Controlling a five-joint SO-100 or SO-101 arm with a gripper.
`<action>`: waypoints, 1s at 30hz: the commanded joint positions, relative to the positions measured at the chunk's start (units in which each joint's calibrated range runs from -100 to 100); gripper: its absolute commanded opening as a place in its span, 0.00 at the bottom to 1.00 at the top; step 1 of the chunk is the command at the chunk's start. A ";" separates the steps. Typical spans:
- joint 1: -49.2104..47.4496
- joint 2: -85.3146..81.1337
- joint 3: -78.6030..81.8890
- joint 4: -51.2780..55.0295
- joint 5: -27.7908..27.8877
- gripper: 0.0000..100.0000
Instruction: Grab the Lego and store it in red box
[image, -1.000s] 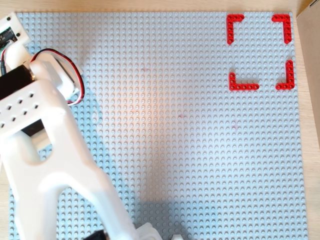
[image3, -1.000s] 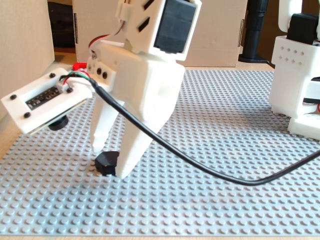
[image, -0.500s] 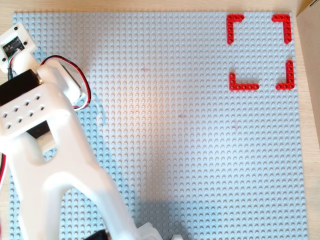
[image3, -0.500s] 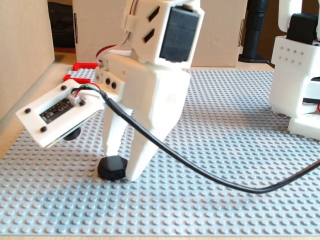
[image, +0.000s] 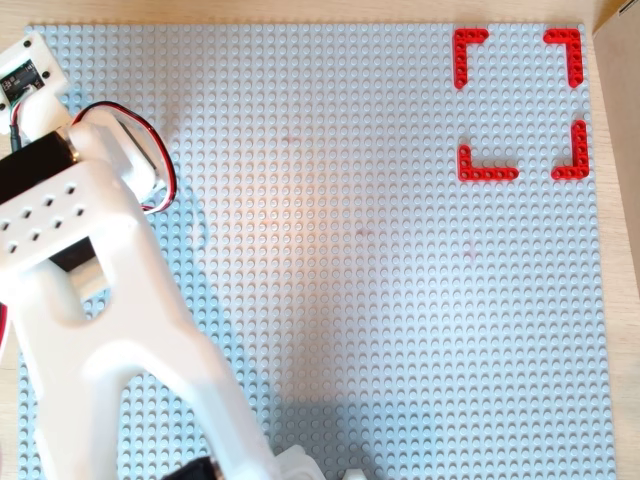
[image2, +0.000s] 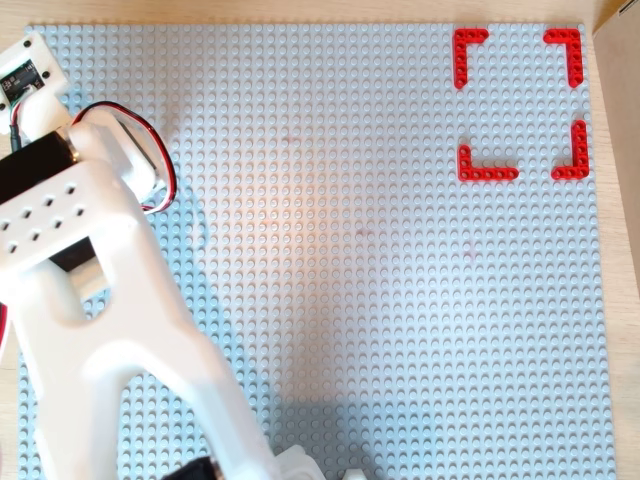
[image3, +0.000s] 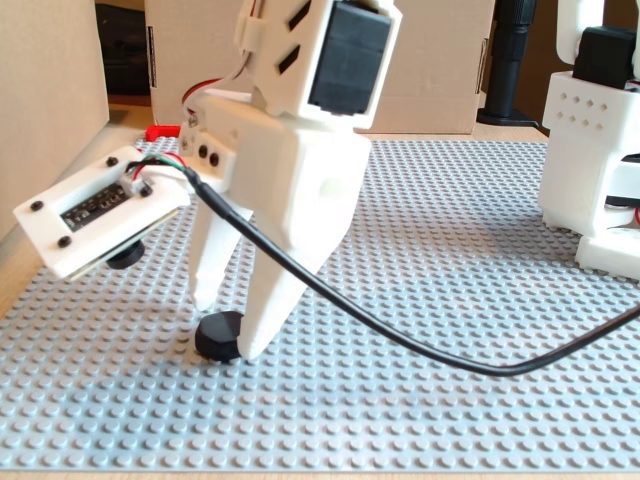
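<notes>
Near the front edge of the grey baseplate (image3: 480, 300) in the fixed view, the Lego (image3: 219, 336) rests on the studs between the two white fingertips of the gripper (image3: 228, 325); the jaws straddle it, slightly parted, and a firm clamp cannot be confirmed. At the far right corner in both overhead views lies the red box (image: 519, 104), well apart from the arm (image: 90, 330).

In both overhead views the white arm (image: 110, 330) hides the tool and the Lego, and runs off the bottom edge. In the fixed view the tool (image3: 228, 320) covers part of the Lego (image3: 218, 336), and only one red corner piece (image3: 160, 131) of the red box shows behind the arm.
</notes>
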 joint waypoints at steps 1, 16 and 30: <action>0.01 -0.39 -1.90 -0.34 -0.11 0.17; -0.59 -0.39 -1.44 0.19 -1.10 0.16; -0.37 -1.32 -1.90 0.36 -1.05 0.13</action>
